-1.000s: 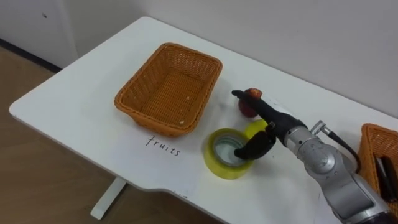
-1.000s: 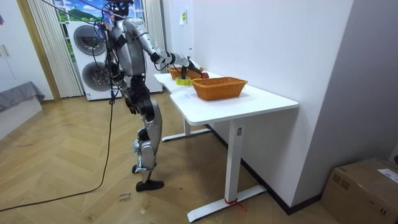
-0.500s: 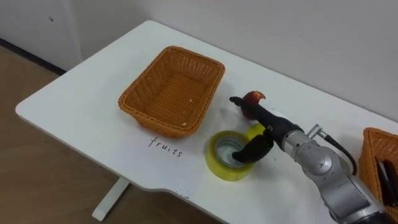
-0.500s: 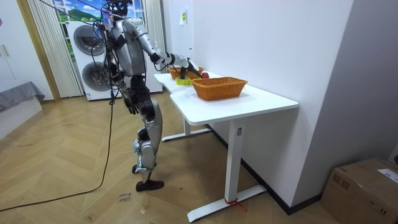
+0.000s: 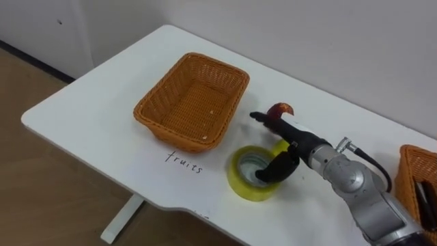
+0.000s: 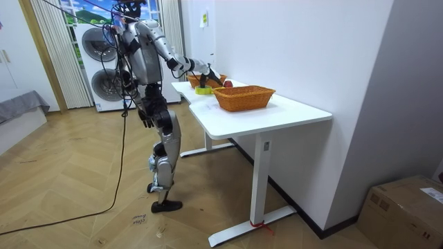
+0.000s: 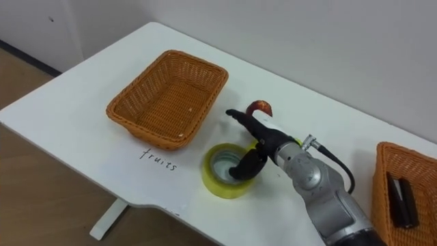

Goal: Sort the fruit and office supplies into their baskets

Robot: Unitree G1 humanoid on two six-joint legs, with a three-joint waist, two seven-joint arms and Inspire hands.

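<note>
- The white surface point(image 5: 89, 116) stands along a pale wall. In the room view the robot stands at its edge with one arm stretched over it.
- The left robot hand point(image 6: 143, 118) hangs by the hip in the room view; I cannot tell its state.
- Nearest on the surface, a yellow tape roll point(image 5: 240, 186) lies flat with its hole upward, just right of a handwritten label point(image 5: 181, 161).
- The right robot hand point(image 5: 295, 140) is spread. Its thumb dips at the roll's hole, and its fingers point(image 5: 263, 117) reach straight to the left.
- A yellow thing point(image 5: 280, 145) sits mostly hidden behind the thumb.
- The apple point(image 5: 280, 109) is red and round. It rests on the surface just behind the fingers, too hidden to tell which way it points.
- To its left is an empty wicker basket point(image 5: 164, 96), with its long axis running toward the wall.
- A second basket point(image 7: 377, 178) at the right holds dark long things point(image 7: 399, 198).
</note>
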